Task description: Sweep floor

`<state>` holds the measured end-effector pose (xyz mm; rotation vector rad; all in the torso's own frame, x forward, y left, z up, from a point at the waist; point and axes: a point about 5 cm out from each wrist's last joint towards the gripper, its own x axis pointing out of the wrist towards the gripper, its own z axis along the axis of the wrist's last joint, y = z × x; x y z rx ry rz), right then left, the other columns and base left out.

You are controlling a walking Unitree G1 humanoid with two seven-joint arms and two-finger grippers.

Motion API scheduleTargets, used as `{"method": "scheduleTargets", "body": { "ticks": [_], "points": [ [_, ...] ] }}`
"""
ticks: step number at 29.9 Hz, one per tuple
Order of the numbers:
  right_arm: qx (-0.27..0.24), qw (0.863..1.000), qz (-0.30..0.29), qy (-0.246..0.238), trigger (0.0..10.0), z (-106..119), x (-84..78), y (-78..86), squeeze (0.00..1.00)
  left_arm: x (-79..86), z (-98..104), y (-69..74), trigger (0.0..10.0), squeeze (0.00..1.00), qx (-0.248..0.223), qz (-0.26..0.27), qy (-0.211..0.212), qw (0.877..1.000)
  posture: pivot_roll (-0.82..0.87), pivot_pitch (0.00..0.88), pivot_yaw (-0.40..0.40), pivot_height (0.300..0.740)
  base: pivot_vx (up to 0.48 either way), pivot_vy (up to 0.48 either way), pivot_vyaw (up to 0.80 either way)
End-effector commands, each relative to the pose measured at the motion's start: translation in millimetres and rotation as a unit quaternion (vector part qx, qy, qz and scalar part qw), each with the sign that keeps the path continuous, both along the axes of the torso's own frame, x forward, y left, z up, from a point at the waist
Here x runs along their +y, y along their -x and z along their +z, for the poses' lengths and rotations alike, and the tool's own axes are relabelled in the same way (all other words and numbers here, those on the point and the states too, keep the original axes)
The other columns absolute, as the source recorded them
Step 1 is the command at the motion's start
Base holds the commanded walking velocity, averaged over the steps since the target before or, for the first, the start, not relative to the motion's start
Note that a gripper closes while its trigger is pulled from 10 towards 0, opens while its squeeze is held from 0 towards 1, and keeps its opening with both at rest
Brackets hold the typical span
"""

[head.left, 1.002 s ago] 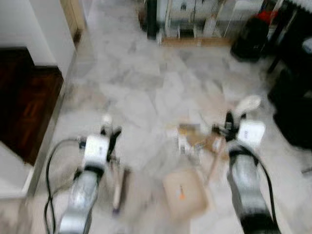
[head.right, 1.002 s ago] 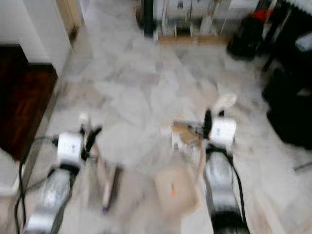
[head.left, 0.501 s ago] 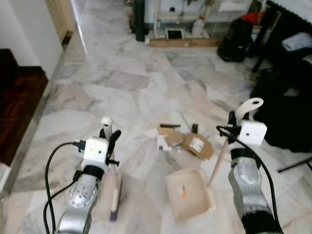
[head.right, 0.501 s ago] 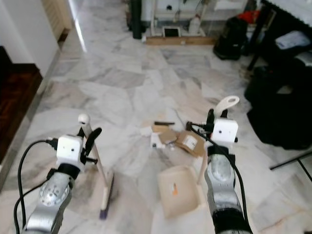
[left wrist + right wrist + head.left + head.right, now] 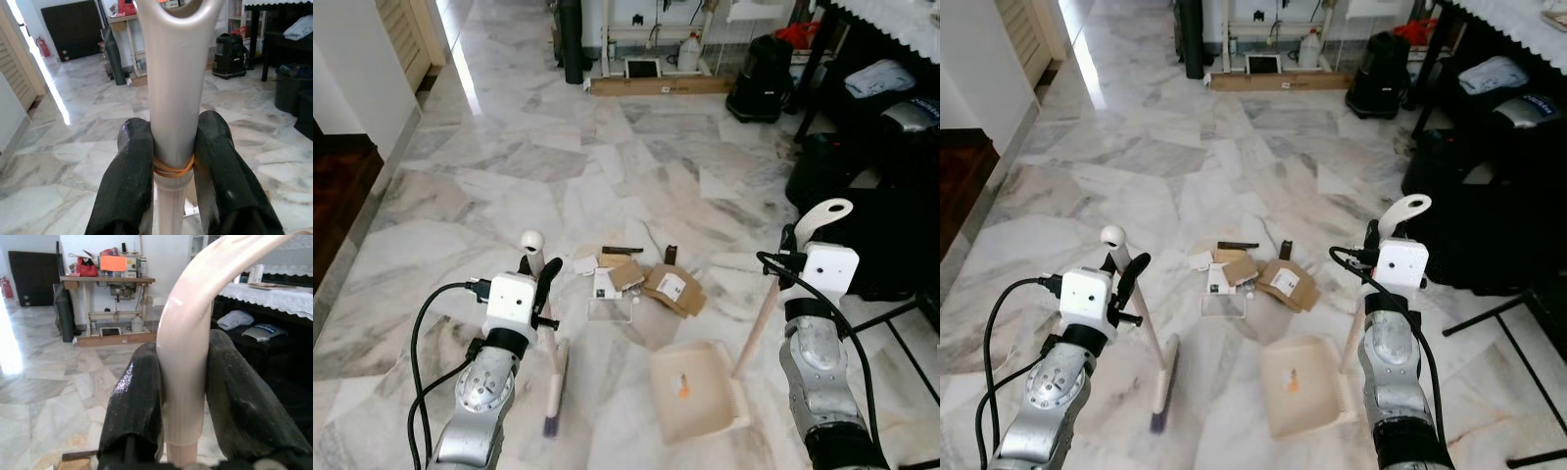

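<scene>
Several flat brown cardboard scraps and white paper bits (image 5: pixel 646 284) lie heaped on the grey-veined marble floor (image 5: pixel 607 166). Just in front of them rests the cream plastic dustpan (image 5: pixel 697 403), its slanted handle pinched by the right tool (image 5: pixel 183 382). The left tool (image 5: pixel 172 161) clamps the pale long-handled broom (image 5: pixel 553 377), whose bristles touch the floor beside the dustpan.

Floor (image 5: pixel 607 147): glossy polished marble. Broom handle (image 5: pixel 172 98): smooth satin plastic. Dustpan (image 5: pixel 695 392): matt beige plastic. Scraps (image 5: pixel 671 289): brown cardboard, paper.
</scene>
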<state>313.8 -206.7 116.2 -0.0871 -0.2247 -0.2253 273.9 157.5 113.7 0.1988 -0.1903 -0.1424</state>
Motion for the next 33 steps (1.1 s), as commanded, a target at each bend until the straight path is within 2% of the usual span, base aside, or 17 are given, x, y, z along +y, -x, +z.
{"method": "scheduleTargets", "body": {
  "ticks": [1,14,26,33],
  "points": [
    [-0.012,1.0,-0.005,0.0,10.0,7,1.1,-4.8,0.0,2.7,5,0.1,10.0,0.0,-0.015,0.004,-0.003,1.0,0.02,0.103,-0.033,0.74,0.0,0.0,0.0],
    [0.019,0.999,-0.032,-0.035,10.0,-7,-5.5,-13.7,0.0,3.8,4,0.0,10.0,0.0,-0.014,0.007,-0.002,1.0,0.01,0.106,-0.035,0.74,0.0,0.0,0.0],
    [0.065,0.997,-0.041,-0.023,10.0,-24,-7.4,-17.6,0.0,4.4,3,2.1,10.0,0.0,-0.012,0.007,0.0,1.0,0.02,0.115,-0.039,0.74,0.0,0.0,0.0],
    [0.071,0.996,-0.054,-0.013,10.0,-24,-19.6,-20.5,0.0,3.1,2,2.3,10.0,0.0,-0.011,0.004,0.003,1.0,0.02,0.12,-0.04,0.74,0.0,0.0,0.0]
  ]
}}
